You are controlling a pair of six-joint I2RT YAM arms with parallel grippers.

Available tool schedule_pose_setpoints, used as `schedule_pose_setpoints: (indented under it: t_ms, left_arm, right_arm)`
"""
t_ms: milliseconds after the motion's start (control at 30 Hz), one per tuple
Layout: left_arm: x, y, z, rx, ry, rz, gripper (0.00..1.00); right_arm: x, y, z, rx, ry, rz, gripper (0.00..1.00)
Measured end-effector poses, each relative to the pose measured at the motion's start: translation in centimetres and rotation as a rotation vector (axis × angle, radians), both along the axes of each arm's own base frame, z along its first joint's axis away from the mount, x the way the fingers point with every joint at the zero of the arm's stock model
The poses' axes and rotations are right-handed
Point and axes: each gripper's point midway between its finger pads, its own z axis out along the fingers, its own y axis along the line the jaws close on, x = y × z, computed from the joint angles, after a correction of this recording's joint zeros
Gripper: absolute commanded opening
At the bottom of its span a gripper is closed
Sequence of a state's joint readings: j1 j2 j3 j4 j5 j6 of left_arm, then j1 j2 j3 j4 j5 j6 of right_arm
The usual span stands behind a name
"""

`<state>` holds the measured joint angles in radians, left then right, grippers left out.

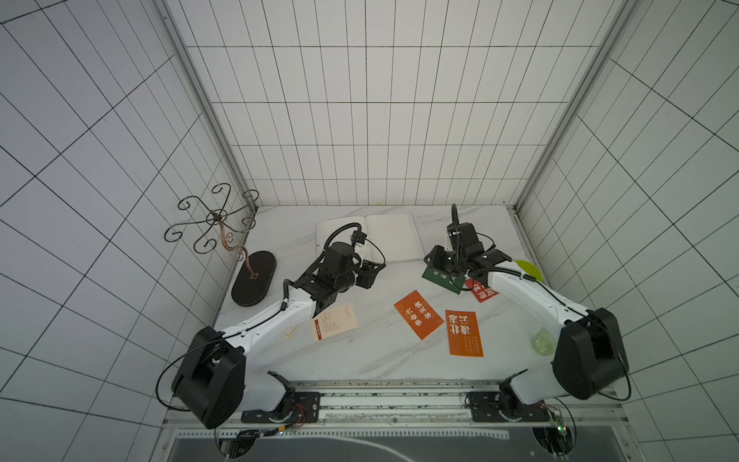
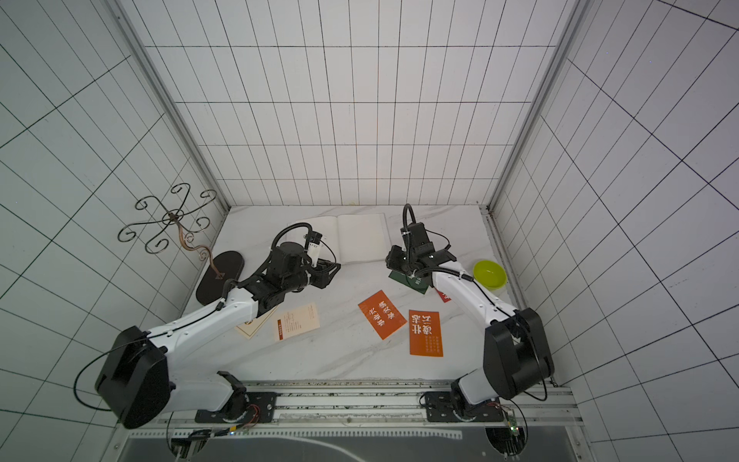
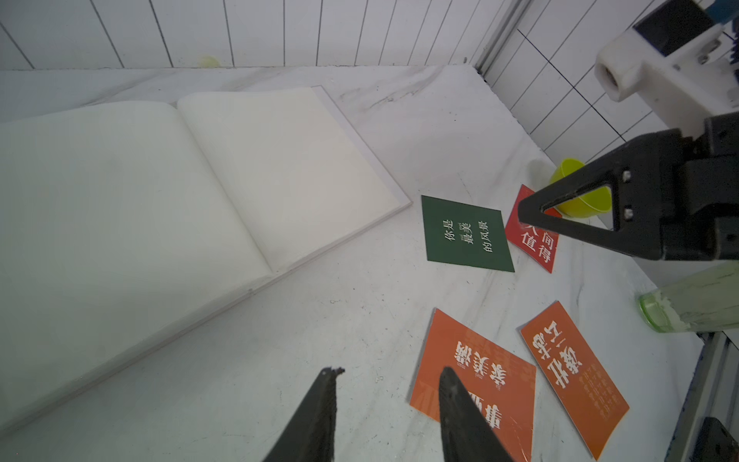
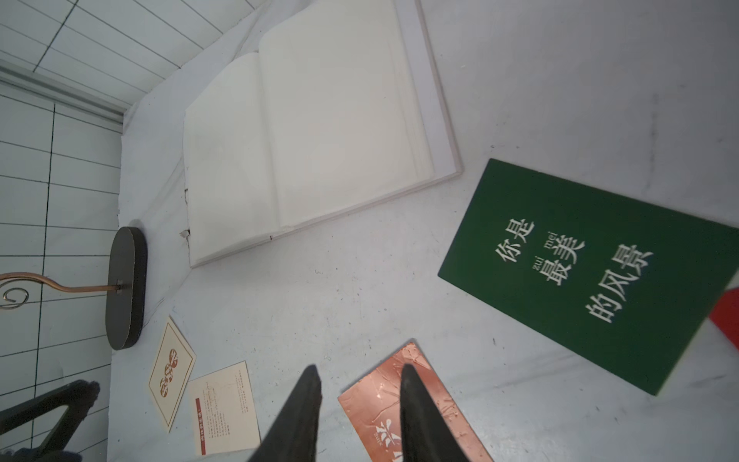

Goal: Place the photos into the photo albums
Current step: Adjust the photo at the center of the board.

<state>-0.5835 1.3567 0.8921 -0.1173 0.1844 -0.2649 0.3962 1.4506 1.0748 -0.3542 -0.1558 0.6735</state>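
Your left fingers point(image 3: 316, 412) stood released, with bare counter point(image 1: 372, 352) and a corner of an orange card showing between them, just in front of the open album point(image 3: 280, 168); your right fingers point(image 4: 304, 408) were likewise parted and held nothing, close to the dark green card point(image 4: 580, 272). You had the album lying flat at the back of the counter, blank cream pages up; the green card lay beside its near corner, with the red card point(image 3: 532, 244) against its far edge, touching or overlapping, you could not tell which; one orange card point(image 1: 418, 314) and a second orange card point(image 1: 464, 333) lay nearer you, apart; one cream card point(image 4: 224, 408) and another cream card point(image 4: 171, 372) lay by your left arm; a green bowl point(image 2: 489, 274) and a scrolled metal stand point(image 1: 254, 280) sat at opposite sides.
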Motion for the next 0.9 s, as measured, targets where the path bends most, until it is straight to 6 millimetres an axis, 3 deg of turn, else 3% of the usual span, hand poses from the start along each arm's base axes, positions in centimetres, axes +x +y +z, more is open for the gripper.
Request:
schedule_pose_setpoints:
  t_ms: [233, 400, 600, 767, 900]
  left_arm:
    - [0.1, -3.5, -0.3, -0.016, 0.021, -0.093, 0.41]
    - [2.2, -6.0, -0.7, -0.063, 0.062, -0.101, 0.41]
    - [4.8, -10.0, -0.5, -0.121, 0.073, -0.118, 0.41]
    - [6.6, -13.9, -0.6, -0.154, 0.071, -0.146, 0.41]
    - [7.9, -16.2, -1.9, -0.162, 0.085, -0.151, 0.41]
  right_arm:
    - [-2.4, -4.7, -1.8, -0.041, 0.031, -0.105, 0.41]
    - [-3.7, -7.0, -3.6, -0.081, 0.052, -0.155, 0.41]
    - [-3.5, -10.4, -6.2, -0.096, 0.113, -0.249, 0.41]
    - [-3.1, -11.7, -8.0, -0.094, 0.139, -0.294, 0.41]
    - [-1.8, -12.7, -9.0, -0.089, 0.134, -0.328, 0.41]
